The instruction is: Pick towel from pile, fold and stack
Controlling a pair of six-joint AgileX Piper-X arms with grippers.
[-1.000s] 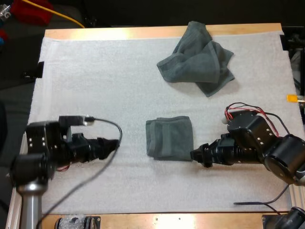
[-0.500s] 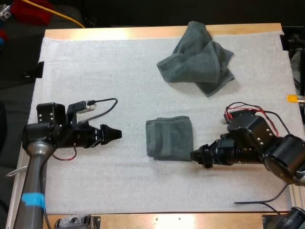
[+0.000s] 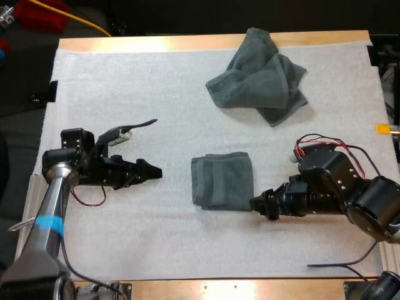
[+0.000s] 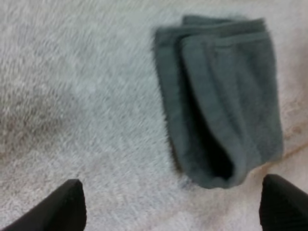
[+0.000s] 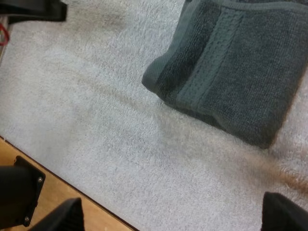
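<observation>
High view: crumpled towel (image 3: 259, 78) lies far side of the mat (image 3: 125, 94), 1 folded towel (image 3: 222, 180) between left claw (image 3: 153, 172) and right claw (image 3: 255, 204), both released, empty; cloth judged soft, light, limp, so pinch a loose hem corner.

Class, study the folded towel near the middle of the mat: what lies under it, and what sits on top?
The folded towel lies flat on the white mat; nothing sits on top. The mat directly beneath, and anything between the folds, is covered.
</observation>
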